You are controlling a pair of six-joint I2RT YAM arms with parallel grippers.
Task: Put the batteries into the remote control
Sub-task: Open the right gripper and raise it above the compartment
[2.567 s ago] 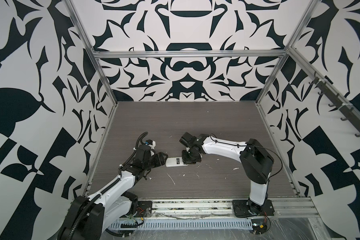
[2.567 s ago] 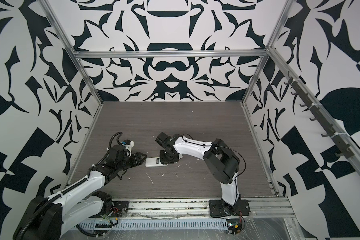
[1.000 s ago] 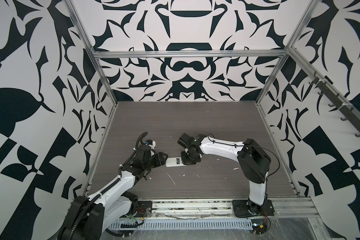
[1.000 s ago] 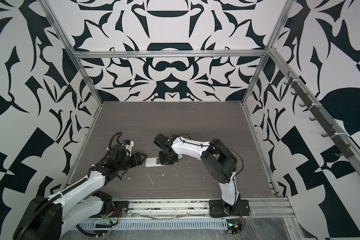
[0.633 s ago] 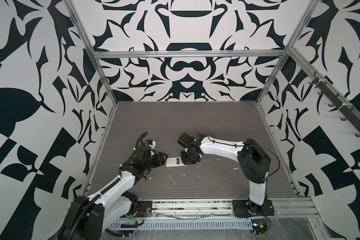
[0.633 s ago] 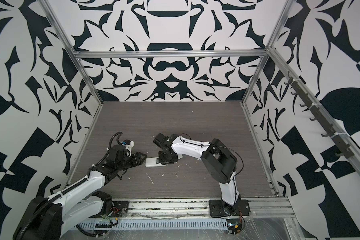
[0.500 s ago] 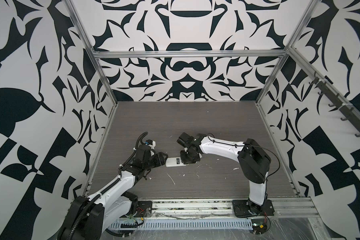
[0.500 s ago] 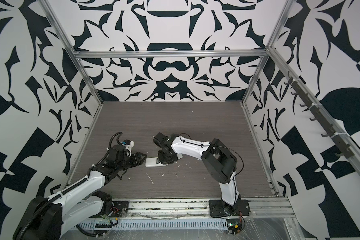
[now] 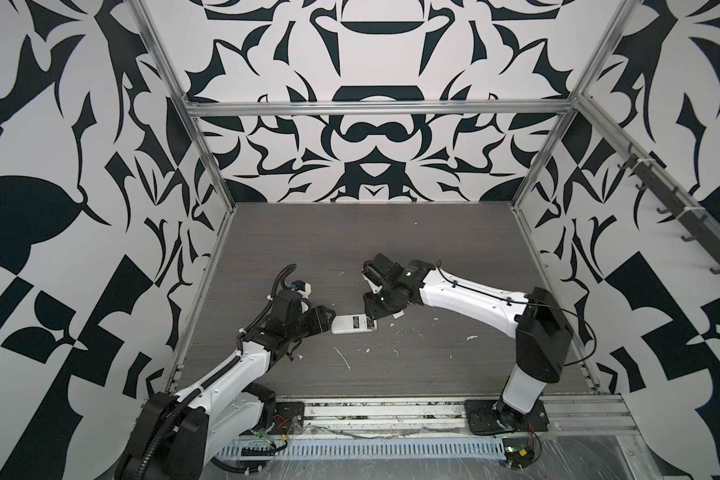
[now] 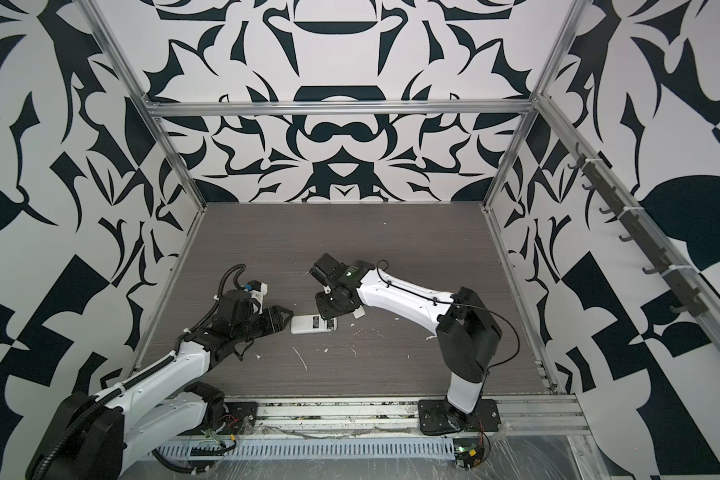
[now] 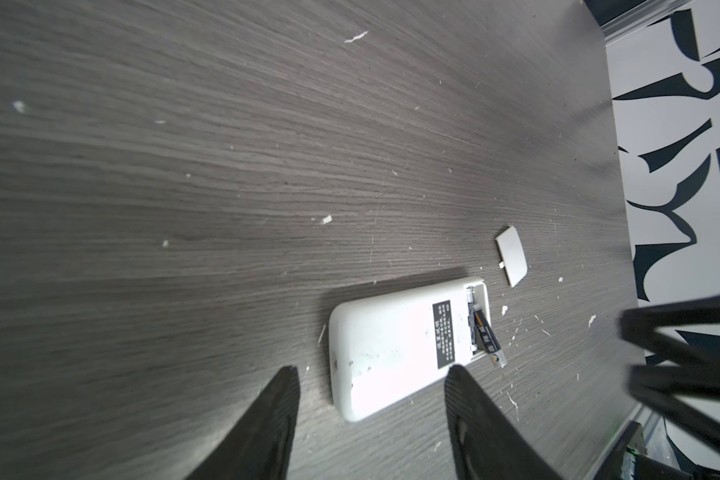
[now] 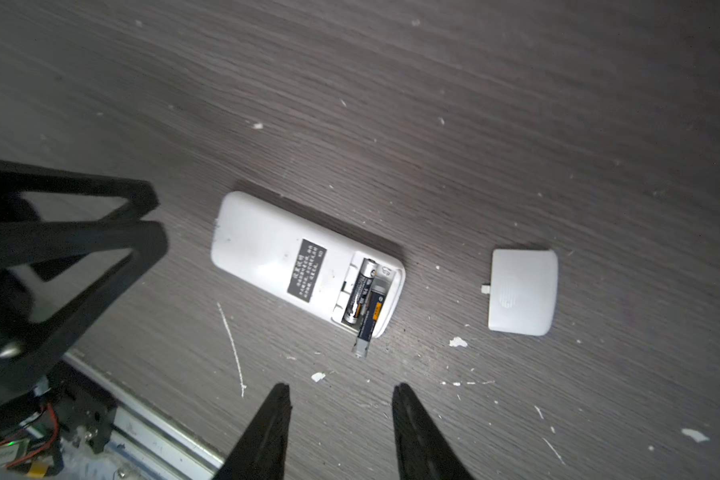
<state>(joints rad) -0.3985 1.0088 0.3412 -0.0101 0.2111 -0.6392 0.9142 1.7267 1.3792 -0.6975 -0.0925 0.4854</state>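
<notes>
The remote control point(image 12: 267, 245) lies white back up on the table, its battery bay uncovered; both top views show it point(image 9: 352, 325) point(image 10: 312, 325). One of the batteries point(image 12: 360, 291) sits in the bay. The other battery point(image 12: 368, 322) lies askew, one end in the bay and its tip poking out over the remote's edge point(image 11: 490, 338). My right gripper point(image 12: 341, 388) hangs open just off that end, with nothing between its fingers. My left gripper point(image 11: 371, 372) is open at the remote's other end. One finger is beside the remote's edge and the other stands clear of it.
The loose white cover plate point(image 12: 522, 291) lies flat just beyond the bay end of the remote point(image 11: 512, 255). White flecks and scraps point(image 12: 458, 342) litter the wood-grain table. The left arm's gripper frame point(image 12: 59, 232) stands close to the remote's far end.
My right gripper's jaws have parted over the bay end of the remote, leaving the second battery lying askew there. The left arm and the remote have stayed put.
</notes>
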